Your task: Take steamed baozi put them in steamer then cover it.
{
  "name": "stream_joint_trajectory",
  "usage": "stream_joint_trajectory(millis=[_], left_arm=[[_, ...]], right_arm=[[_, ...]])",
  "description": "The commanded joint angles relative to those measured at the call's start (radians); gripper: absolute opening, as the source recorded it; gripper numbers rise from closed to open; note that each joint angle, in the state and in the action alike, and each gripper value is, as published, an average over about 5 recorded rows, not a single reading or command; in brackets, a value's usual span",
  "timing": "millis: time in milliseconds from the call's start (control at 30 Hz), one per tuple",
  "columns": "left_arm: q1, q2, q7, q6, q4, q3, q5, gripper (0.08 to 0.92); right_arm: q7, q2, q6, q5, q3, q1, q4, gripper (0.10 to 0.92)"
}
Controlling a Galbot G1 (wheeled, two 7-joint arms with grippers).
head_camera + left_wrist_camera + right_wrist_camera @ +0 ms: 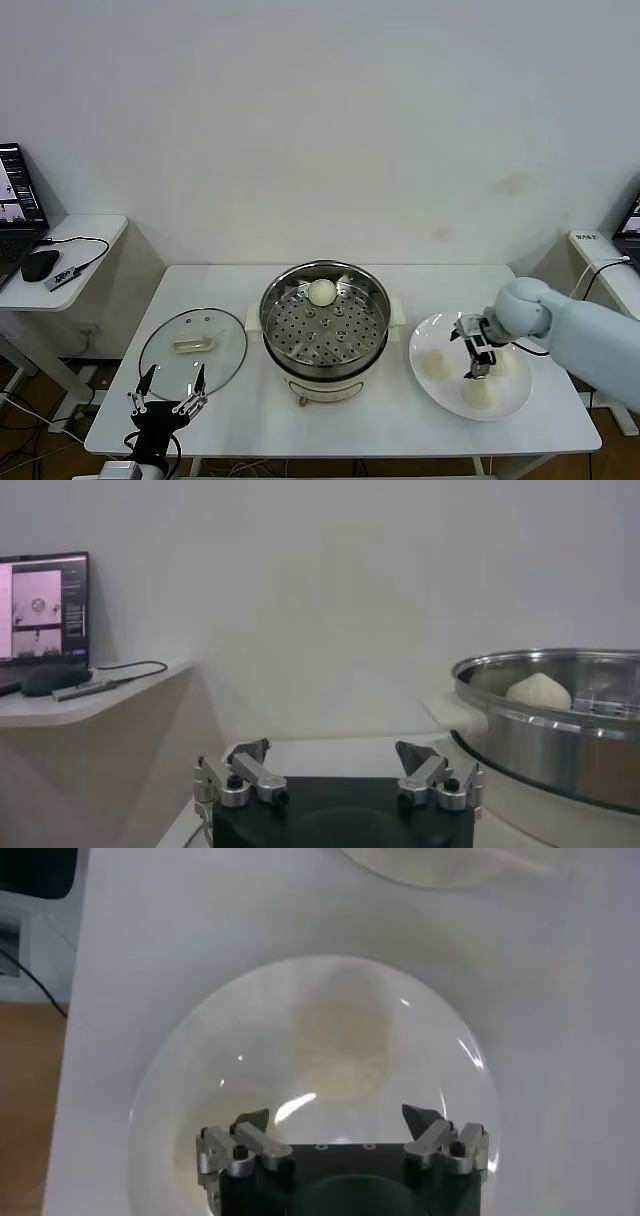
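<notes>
The steamer [325,325] stands mid-table, a shiny steel pot with a perforated tray, and one steamed baozi [322,292] lies at its far side. On the white plate [432,335] to the right lie three more cream buns: one [436,362] on the left, one [478,392] at the front, and one [505,362] partly behind the arm. My right gripper [478,352] hangs open just above the plate, among the buns. In the right wrist view a bun [340,1048] lies ahead of the open right gripper [337,1118]. My left gripper [168,388] is open and empty at the front left edge.
The round glass lid [193,347] with its white handle lies flat left of the steamer, just beyond the left gripper. A side table [75,250] with a laptop, a mouse and cables stands far left. In the left wrist view the steamer [560,730] shows to one side.
</notes>
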Motion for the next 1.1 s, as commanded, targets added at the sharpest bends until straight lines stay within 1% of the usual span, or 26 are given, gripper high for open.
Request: stream_joint_trajectory(millis=[33,200,300,667,833,967,1100], left_arm=[[-0.001,0.0,0.001,0.0,0.004,0.0,0.0,0.823],[-0.004,-0.002,0.0,-0.001,0.007,0.002,0.001,0.823],[-0.005,-0.002,0.001,-0.001,0.007,0.002,0.001,0.823],[-0.003,-0.005,0.001,-0.002,0.002,0.003,0.002,0.823],[-0.002,-0.004,0.001,-0.001,-0.003,0.003,0.001,0.823],[-0.003,-0.001,0.001,-0.001,-0.006,0.004,0.001,0.823],[-0.004,0.003,0.001,0.0,-0.01,0.007,0.0,0.823]], right_arm=[[0.01,0.105,-0.002,-0.021,0.016,-0.045,-0.078,0.823],[0.016,0.111,-0.016,-0.023,0.014,-0.047,-0.081,0.821],[0.021,0.113,-0.022,-0.023,0.014,-0.048,-0.085,0.802],[0.008,0.109,-0.025,-0.029,0.017,-0.044,-0.087,0.637],[-0.027,0.078,-0.024,-0.017,0.023,-0.007,-0.06,0.569],[-0.063,0.02,-0.031,0.023,0.012,0.085,-0.018,0.548],[-0.085,-0.047,-0.039,0.084,-0.045,0.234,0.032,0.553]])
